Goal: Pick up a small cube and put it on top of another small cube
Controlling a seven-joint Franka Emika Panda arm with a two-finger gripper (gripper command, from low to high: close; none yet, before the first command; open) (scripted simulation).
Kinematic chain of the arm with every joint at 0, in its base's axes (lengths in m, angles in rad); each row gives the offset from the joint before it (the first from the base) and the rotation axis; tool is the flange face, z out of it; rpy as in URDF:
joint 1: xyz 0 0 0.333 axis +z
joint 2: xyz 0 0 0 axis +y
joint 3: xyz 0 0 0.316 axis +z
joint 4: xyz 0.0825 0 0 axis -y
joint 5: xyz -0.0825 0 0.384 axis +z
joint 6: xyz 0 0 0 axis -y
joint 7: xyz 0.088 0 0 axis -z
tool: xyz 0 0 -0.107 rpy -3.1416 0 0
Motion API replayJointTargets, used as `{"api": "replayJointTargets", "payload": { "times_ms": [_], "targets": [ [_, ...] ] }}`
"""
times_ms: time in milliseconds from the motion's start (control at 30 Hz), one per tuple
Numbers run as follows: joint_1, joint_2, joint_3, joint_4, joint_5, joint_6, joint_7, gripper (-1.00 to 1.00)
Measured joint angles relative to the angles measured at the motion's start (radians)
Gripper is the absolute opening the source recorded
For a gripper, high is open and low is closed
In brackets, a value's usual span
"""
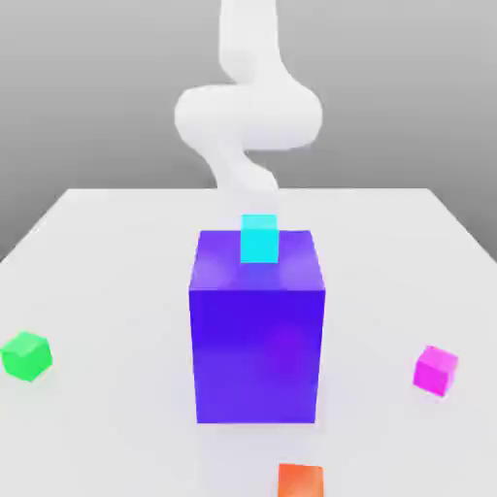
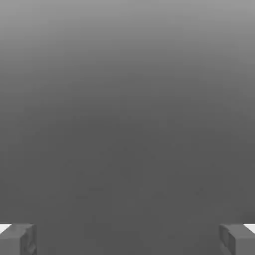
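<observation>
Magenta cube [image 1: 436, 371] and green cube [image 1: 27, 356] apart on the table [image 1: 126, 291], fingers [image 2: 29, 240] open, seemingly empty

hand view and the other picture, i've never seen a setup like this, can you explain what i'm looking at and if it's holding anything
It is one robot arm with a two-finger gripper, in a computer simulation.

The exterior view comes from a camera off the arm. It shows a pale table with a big blue-purple block in the middle and a cyan cube that appears above its top. A green cube sits toward that view's left, a magenta cube toward its right, and an orange cube at its near edge.

The hand view comes from a camera on the hand. The gripper's fingers stand wide apart with nothing between them, so nothing is held.
</observation>
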Motion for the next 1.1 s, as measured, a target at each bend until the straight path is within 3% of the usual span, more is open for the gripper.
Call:
{"api": "replayJointTargets", "payload": {
  "times_ms": [300, 500, 700, 933, 967, 1100],
  "targets": [
    [0.193, 0.331, 0.088, -0.139, 0.080, 0.182, -0.110, 0.00],
    [0.291, 0.548, 0.182, -0.230, 0.077, 0.303, -0.141, 0.00],
    [0.409, 0.769, 0.243, -0.322, -0.055, 0.426, -0.081, 0.00],
    [0.537, 1.025, 0.112, -0.310, -0.240, 0.608, 0.045, 0.00],
    [0.552, 1.051, 0.095, -0.304, -0.250, 0.629, 0.054, -1.00],
    [0.552, 1.051, 0.095, -0.304, -0.252, 0.629, 0.055, -1.00]
  ]
}}
